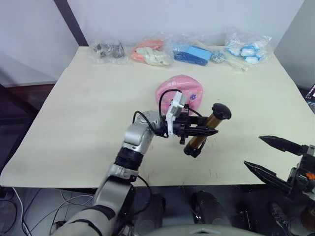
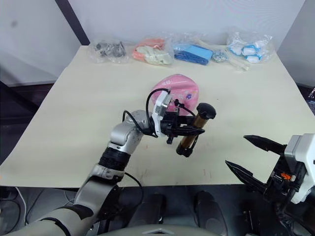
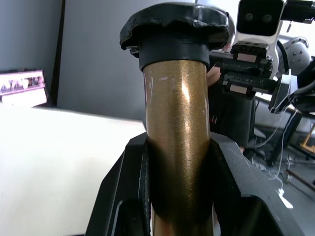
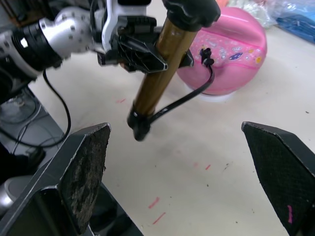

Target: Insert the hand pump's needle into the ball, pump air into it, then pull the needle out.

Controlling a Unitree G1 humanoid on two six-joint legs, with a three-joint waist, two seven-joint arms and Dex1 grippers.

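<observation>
**Op 1:** 2 grippers on my screens. My left gripper (image 1: 197, 132) has its fingers clamped around the brass barrel of the hand pump (image 1: 205, 129), lifted off the bench (image 1: 88, 118) and tilted, its wide black cap uppermost and the other black end lowest.

**Op 2:** Where is that relative to the ball?

**Op 1:** Just in front of the ball (image 1: 181, 90), on the side nearer me. The ball is pink, dented on top, and sits on the bench. From the right wrist I see the pump's thin black hose (image 4: 184, 100) leave the low end of the barrel and curve up to a small black fitting (image 4: 205, 54) against the ball's printed face. I cannot make out the needle itself.

**Op 2:** And your right side?

**Op 1:** My right gripper (image 2: 256, 160) hangs well apart from the ball, above the near right part of the bench, fingers spread wide and holding nothing.

**Op 2:** Anything else near the ball?

**Op 1:** Behind the ball, along the far edge, lies a row of clear bags: dark bits (image 1: 107, 50), orange and cream (image 1: 150, 53), blue (image 1: 193, 54), then white and blue (image 1: 248, 48). None touches the ball.
</observation>
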